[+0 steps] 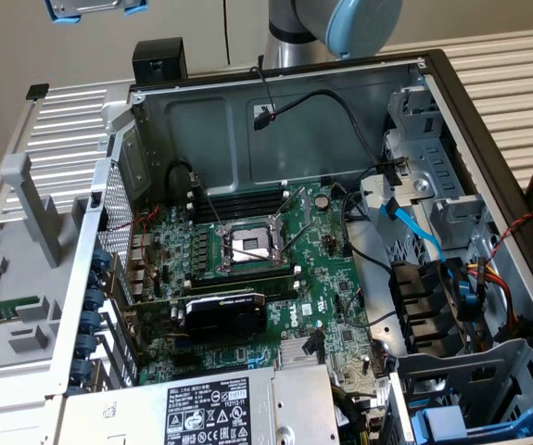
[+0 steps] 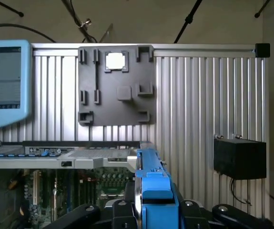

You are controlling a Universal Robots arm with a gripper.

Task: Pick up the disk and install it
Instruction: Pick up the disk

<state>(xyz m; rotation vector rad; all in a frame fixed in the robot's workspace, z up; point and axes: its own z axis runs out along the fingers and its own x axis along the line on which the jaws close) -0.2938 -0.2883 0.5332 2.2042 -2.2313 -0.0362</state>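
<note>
Wrist view, hand: the gripper [image 2: 152, 212] is seen clamped on the disk [image 2: 152, 183], with 1 dark finger [image 2: 122, 217] pressed against each side of its blue carrier.
Disk, place: it is held in the air, higher than the rim of the open computer case [image 2: 65, 163]. It is touched by nothing except the gripper.
Disk, attitude: it is seen edge-on, standing on a narrow side and not lying flat.
Disk, long axis: it is judged to run straight out from the wrist, along the line of the fingers.
Case from the hand: the motherboard [image 2: 46, 191] is seen lower than the disk and off to 1 side, not directly under it.
Exterior view, arm: the arm joint [image 1: 363, 23] with its light blue cap is seen behind the far wall of the case.
Exterior view, bays: the drive cage [image 1: 488, 366] is placed at the exterior view's right of the motherboard [image 1: 247, 269]. A second blue carrier [image 1: 447, 428] is seated in the near corner there.
Deciding relation: the disk is in no bay yet. The cage is judged to lie well apart from the hand, across the case.
</note>
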